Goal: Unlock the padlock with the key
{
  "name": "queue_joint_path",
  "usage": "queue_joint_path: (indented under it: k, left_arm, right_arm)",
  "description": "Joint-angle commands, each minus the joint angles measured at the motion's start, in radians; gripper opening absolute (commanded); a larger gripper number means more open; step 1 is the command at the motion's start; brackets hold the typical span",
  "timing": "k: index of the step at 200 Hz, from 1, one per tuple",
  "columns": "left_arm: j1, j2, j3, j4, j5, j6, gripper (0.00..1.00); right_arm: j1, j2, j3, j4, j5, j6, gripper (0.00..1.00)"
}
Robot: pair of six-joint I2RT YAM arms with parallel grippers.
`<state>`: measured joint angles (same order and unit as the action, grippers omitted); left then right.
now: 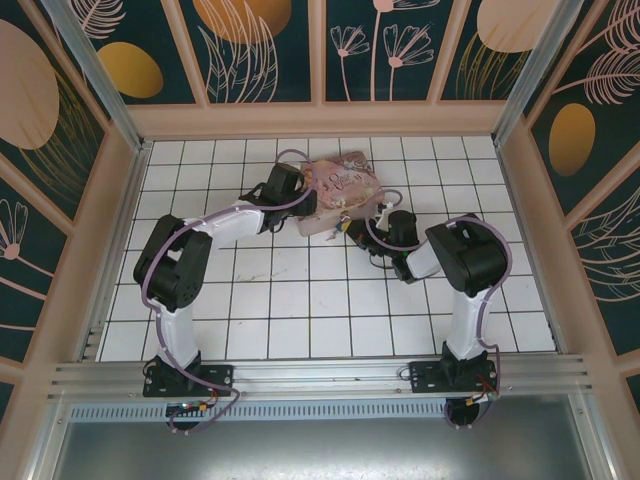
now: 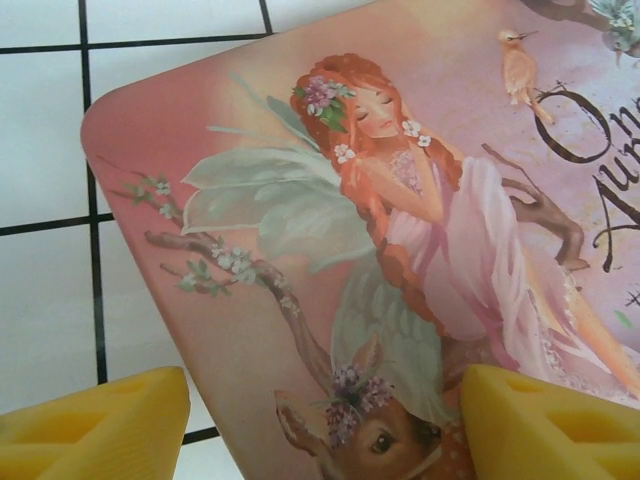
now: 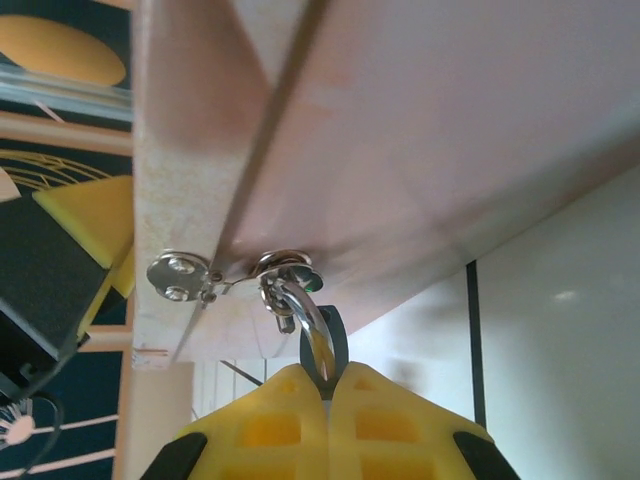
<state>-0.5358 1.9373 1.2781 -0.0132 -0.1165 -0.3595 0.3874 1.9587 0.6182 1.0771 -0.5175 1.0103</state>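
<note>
Right claw (image 3: 325, 388) pinched shut on what looks like the thin dark-silvery key (image 3: 320, 345), at the hasp (image 3: 180, 278) of the pink illustrated tin box (image 2: 200, 300); left claw (image 2: 325, 420) open above it; next: steady, twist.

Arms match. White-shelled left arm (image 1: 232, 220), 8 o'clock in the overhead view: glossy white links, fat black joint housings, lilac cable looped outside. White-shelled right arm (image 1: 462, 325), 4 o'clock: same. Flat black base plates (image 1: 186, 380) at 6 o'clock. Left gripper (image 2: 325, 392): bright yellow moulded plastic fingers (image 2: 95, 425). Right gripper (image 3: 327, 395): same yellow, rectangular pockets, black patches at 5 and 7 o'clock.
</note>
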Motion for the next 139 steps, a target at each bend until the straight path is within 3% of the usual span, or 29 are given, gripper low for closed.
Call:
queue_joint_path:
  k: [1, 71, 109, 139]
  left_arm:
    - [0.011, 0.100, -0.054, -0.223, -0.041, 0.040, 0.71]
    - [0.011, 0.135, -0.043, -0.230, -0.025, 0.045, 0.68]
    - [0.011, 0.153, -0.037, -0.234, -0.018, 0.046, 0.66]
    - [0.010, 0.172, -0.024, -0.241, -0.008, 0.047, 0.65]
  right_arm:
    - [-0.047, 0.026, 0.002, 0.084, 0.019, 0.065, 0.00]
    - [-0.078, -0.016, 0.122, -0.311, 0.066, -0.114, 0.00]
    - [-0.122, -0.016, 0.126, -0.217, 0.021, -0.073, 0.00]
    - [-0.232, 0.015, 0.093, 0.025, -0.030, 0.086, 0.00]
